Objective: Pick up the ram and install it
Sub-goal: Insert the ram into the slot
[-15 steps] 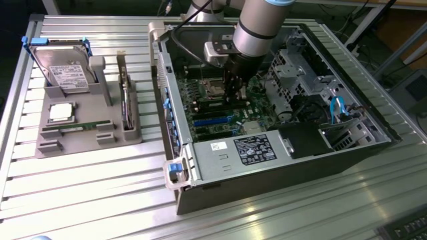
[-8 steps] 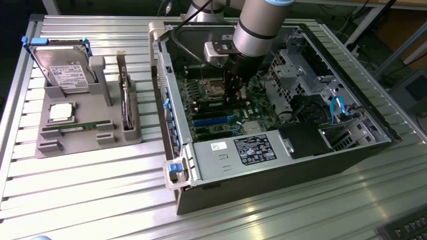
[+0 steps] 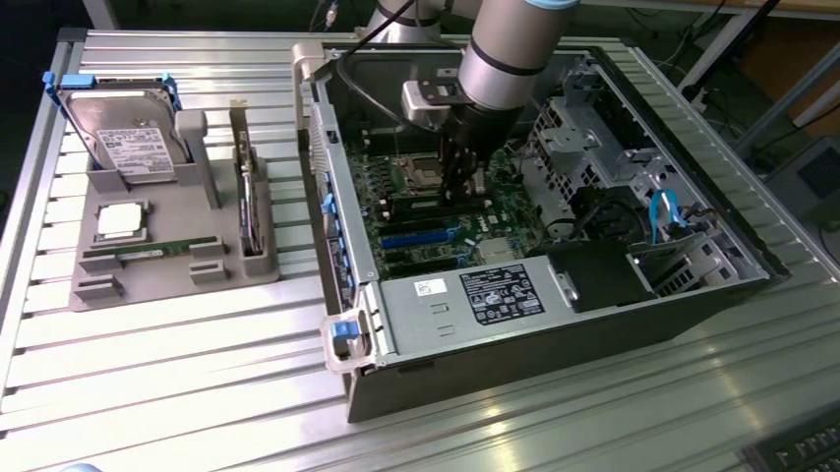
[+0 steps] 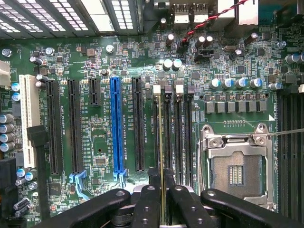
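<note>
Your gripper [image 4: 162, 179] has its fingers [image 4: 147, 204] drawn nearly together, pinching the ram [image 4: 163, 137] between them. Only a narrow gap, filled by the stick. In the wrist view the ram is edge-on, a thin yellowish line running lengthwise along the memory slots [image 4: 178, 128], on the side of that bank next to the black expansion slots. Can't tell which slot it's over, or whether it touches or is seated.

In the exterior view your arm comes straight down into the open computer case [image 3: 525, 379], wrist vertical, gripper [image 3: 459, 182] low over the motherboard, just beside the CPU socket [image 3: 420, 169]. In the wrist view the socket [image 4: 237, 171] is open with bare contacts, and the blue slot [image 4: 116, 123] lies on the far side of the ram from it.

Chips and green face of the held ram are hidden, only its edge shows.

On the exterior view's left, well apart from the case, the grey parts holder [image 3: 145, 287] carries a second ram stick [image 3: 145, 252] standing on its long edge, a silver processor chip [image 3: 121, 218] and a hard drive [image 3: 125, 133].
</note>
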You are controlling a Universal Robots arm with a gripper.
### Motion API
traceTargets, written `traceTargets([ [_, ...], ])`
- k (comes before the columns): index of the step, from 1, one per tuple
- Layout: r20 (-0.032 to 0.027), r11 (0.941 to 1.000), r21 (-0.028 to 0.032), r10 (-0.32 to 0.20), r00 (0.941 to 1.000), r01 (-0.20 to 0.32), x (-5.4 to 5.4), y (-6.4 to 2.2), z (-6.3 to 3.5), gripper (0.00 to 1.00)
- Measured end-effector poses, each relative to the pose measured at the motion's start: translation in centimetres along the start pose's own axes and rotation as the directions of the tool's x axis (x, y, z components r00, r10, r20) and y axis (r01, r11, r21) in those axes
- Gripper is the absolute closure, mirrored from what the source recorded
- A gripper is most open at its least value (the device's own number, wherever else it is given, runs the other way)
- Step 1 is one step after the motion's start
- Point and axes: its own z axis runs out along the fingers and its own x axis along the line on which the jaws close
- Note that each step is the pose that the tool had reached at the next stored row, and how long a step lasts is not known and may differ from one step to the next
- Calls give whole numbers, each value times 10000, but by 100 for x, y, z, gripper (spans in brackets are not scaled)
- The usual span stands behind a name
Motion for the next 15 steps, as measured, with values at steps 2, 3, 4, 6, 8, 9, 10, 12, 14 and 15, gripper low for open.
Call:
traceTargets([
  [2,2,10000,1,-5,10000,5,-1,1,-21,86],
  [3,1,10000,1,-8,10000,8,0,1,-21,86],
  [4,1,10000,0,-14,10000,14,0,1,-22,86],
  [6,-4,10000,-2,-32,10000,32,0,1,-22,86],
  [8,-7,10000,-1,-54,10000,54,0,0,-18,86],
  [9,-13,10000,0,-71,10000,71,0,0,-12,86],
  [10,-22,10000,-1,-83,10000,83,0,0,-9,86],
  [12,-27,10000,-1,-84,10000,84,0,0,-9,86],
  [14,-27,10000,-1,-86,10000,86,0,0,-9,86],
  [15,-27,10000,-1,-86,10000,86,0,0,-8,86],
])
